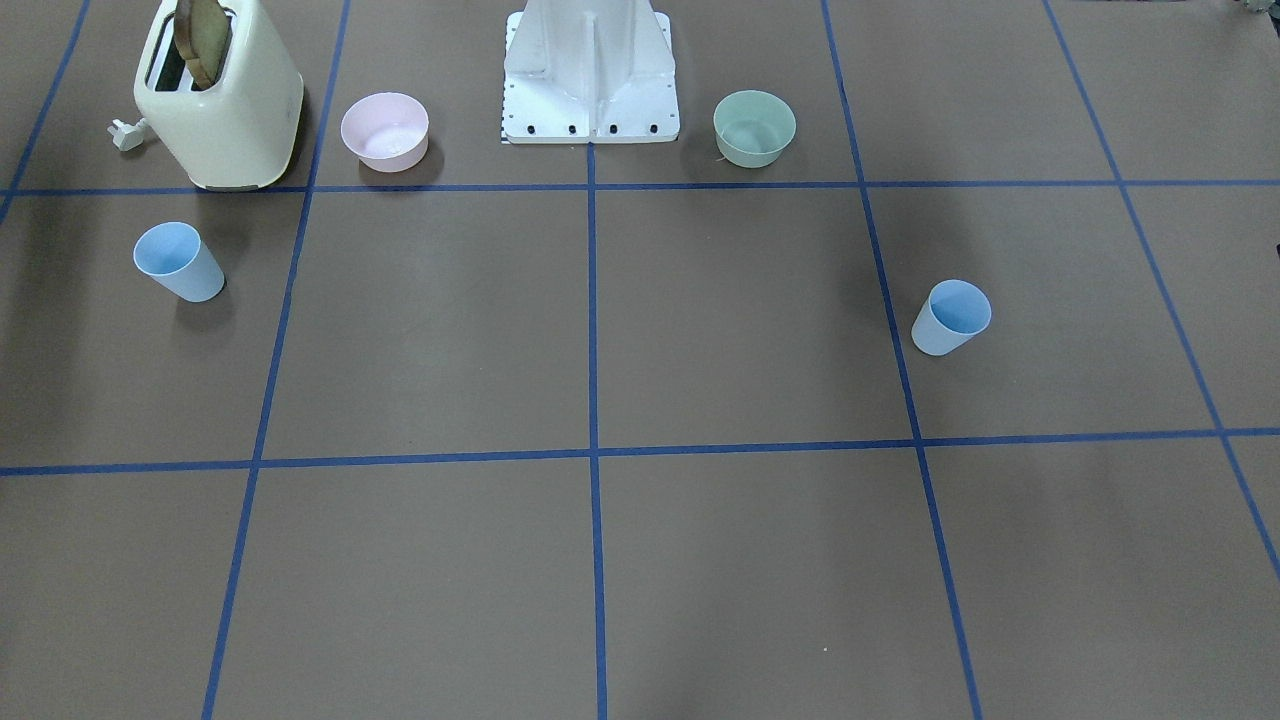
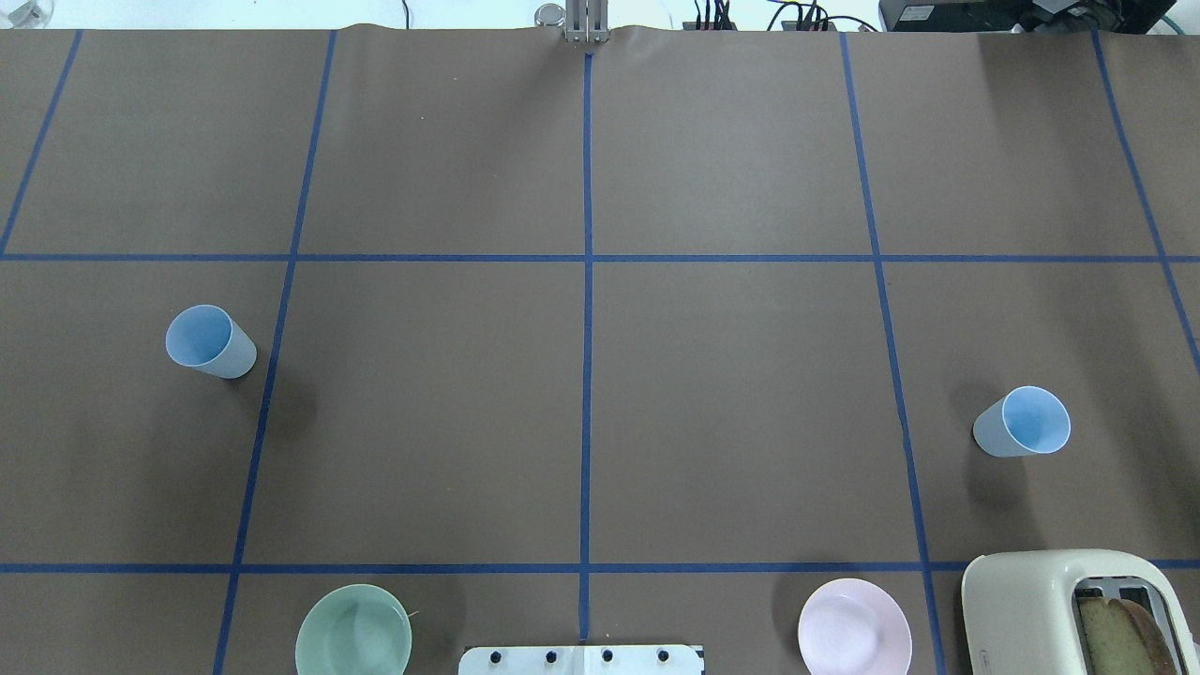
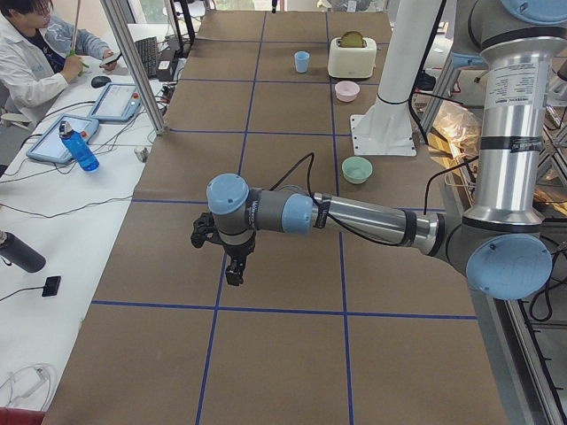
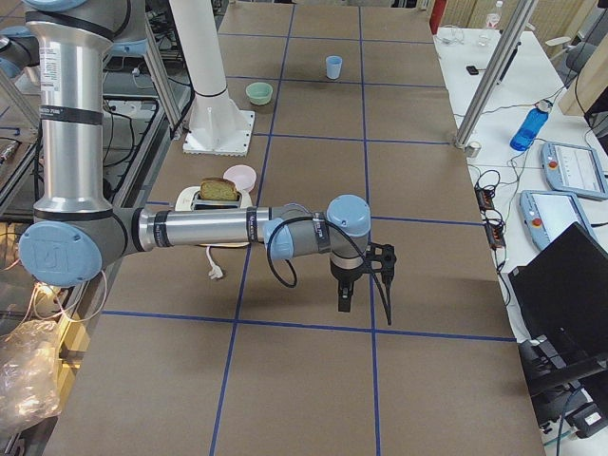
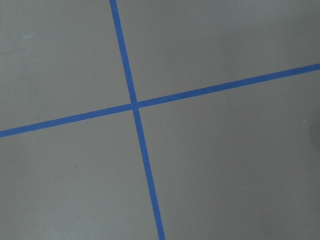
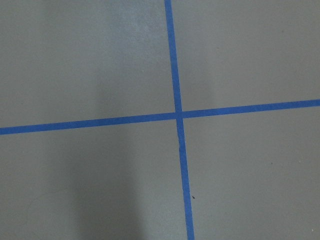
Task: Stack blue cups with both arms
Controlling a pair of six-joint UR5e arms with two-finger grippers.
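Note:
Two light-blue cups stand upright and far apart on the brown table. One cup (image 2: 208, 342) (image 1: 952, 318) is on the robot's left. The other cup (image 2: 1024, 424) (image 1: 178, 262) is on its right, near the toaster. Neither arm shows in the overhead or front views. The left gripper (image 3: 221, 257) shows only in the exterior left view, hanging over the table's near end. The right gripper (image 4: 366, 296) shows in the exterior right view, likewise, and just at the top edge of the exterior left view. The right gripper is open. I cannot tell whether the left is open or shut. Both wrist views show only bare table and a blue tape cross.
A green bowl (image 2: 353, 630) and a pink bowl (image 2: 854, 626) flank the white pedestal (image 2: 581, 659). A cream toaster (image 2: 1069, 614) with toast stands at the right near corner. Blue tape lines grid the table. An operator (image 3: 35, 53) sits at a side desk.

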